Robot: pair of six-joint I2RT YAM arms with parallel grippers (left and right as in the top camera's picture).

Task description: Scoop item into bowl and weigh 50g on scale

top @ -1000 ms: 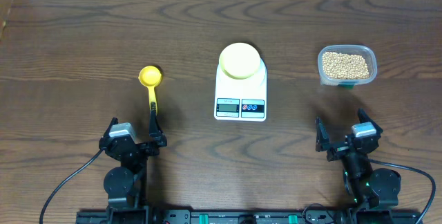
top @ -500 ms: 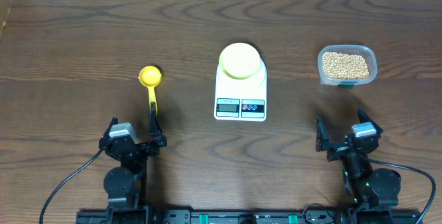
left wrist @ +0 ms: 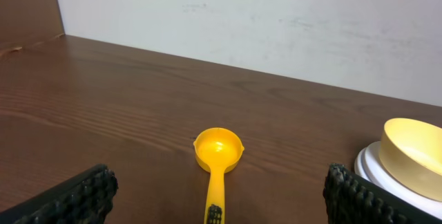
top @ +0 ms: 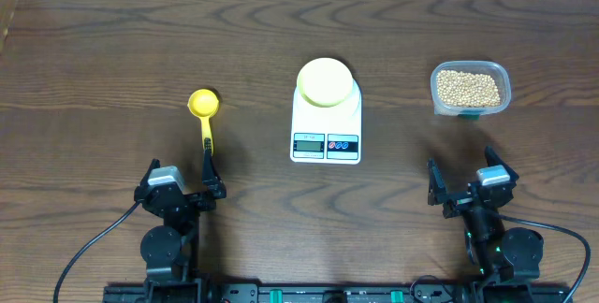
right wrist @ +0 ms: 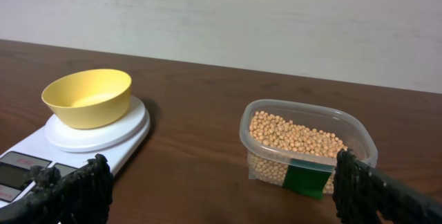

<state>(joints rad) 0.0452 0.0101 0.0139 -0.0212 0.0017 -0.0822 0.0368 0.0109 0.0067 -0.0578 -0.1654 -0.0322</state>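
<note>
The tan beans (top: 467, 85) fill a clear plastic tub (top: 471, 107) at the right; they also show in the right wrist view (right wrist: 293, 133). The pale yellow-green bowl (top: 326, 81) sits empty on the white scale (top: 326, 130) at the centre, and shows in the right wrist view (right wrist: 88, 97) on the scale (right wrist: 97, 138). A yellow scoop (top: 205, 114) lies left of the scale, its handle towards me (left wrist: 218, 158). My left gripper (top: 180, 183) is open near the table's front edge, the scoop's handle end on the table in front of it. My right gripper (top: 463, 183) is open and empty, in front of the tub (right wrist: 221, 193).
The bowl's edge and the scale's platform show at the right of the left wrist view (left wrist: 411, 148). A white wall (right wrist: 221, 16) stands behind the table's far edge. Bare dark wood lies between the things.
</note>
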